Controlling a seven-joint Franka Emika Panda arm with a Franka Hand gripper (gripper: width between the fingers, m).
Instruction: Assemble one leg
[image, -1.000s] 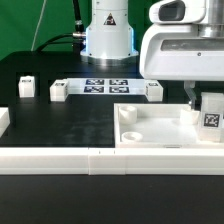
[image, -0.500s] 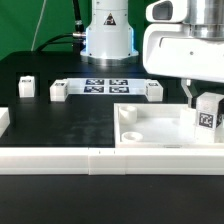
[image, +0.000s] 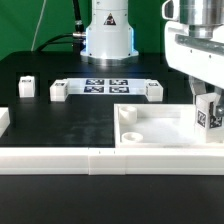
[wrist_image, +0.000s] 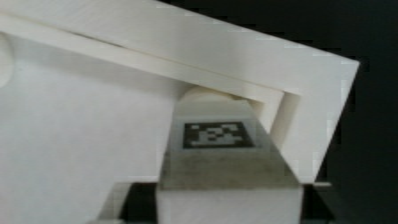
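A: Tool (image: 207, 112) is half cut off at the exterior view's right edge. Can you read it?

B: Wrist view helps: fingers (wrist_image: 169, 205) clamp the leg (wrist_image: 221, 150) on both sides, tag facing the camera. Fingertips are hidden behind the block.

A: Where's the leg?

B: Upright in the tray piece's (image: 150, 125) corner, against its raised rim. Can't tell if it's seated. The tray otherwise holds only its corner recesses. Three more small blocks sit on the table (image: 70, 120) near the marker board (image: 105, 86).

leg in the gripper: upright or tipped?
Upright. The leg hangs vertical between the gripper fingers, tag facing out, at the corner of the white tray-like piece.
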